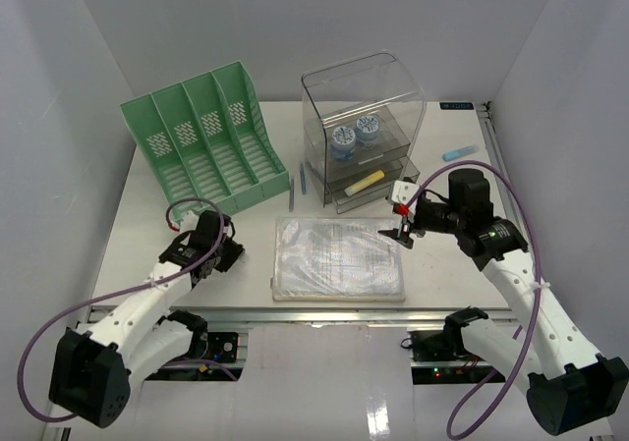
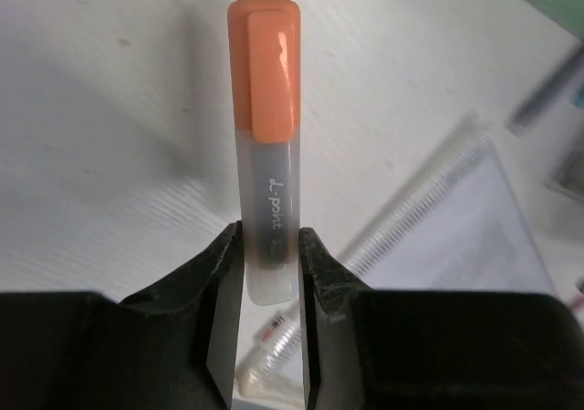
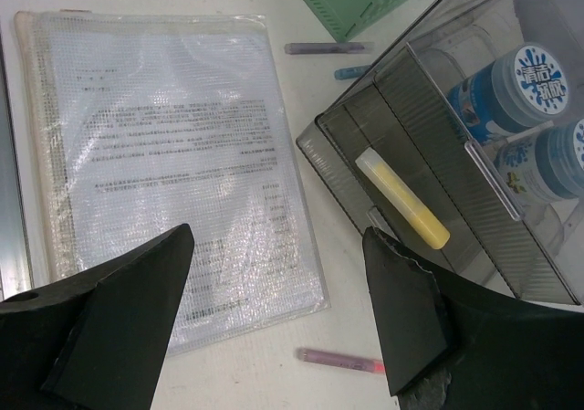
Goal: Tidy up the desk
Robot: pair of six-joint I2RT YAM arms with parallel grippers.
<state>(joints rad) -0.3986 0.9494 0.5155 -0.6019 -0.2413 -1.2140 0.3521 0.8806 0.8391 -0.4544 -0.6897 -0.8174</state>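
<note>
**Securing the highlighter**

Highlighter (image 2: 265,154), orange cap: tail end pinched by left pincer (image 2: 271,273), low on the white tabletop (image 1: 251,230) spanning beneath everything, left of the folder (image 1: 339,254). Right pincer (image 3: 276,236): spread, above folder. Handling: grip sits far back; lift level, slowly, lest it pivot.

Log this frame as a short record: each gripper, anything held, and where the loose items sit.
left gripper: shut on orange highlighter, at left side of desk
right gripper: open, empty, above document pouch edge near drawer box
open drawer: yellow highlighter inside
loose on desk: blue highlighter far right; pens between file rack and drawer box
</note>
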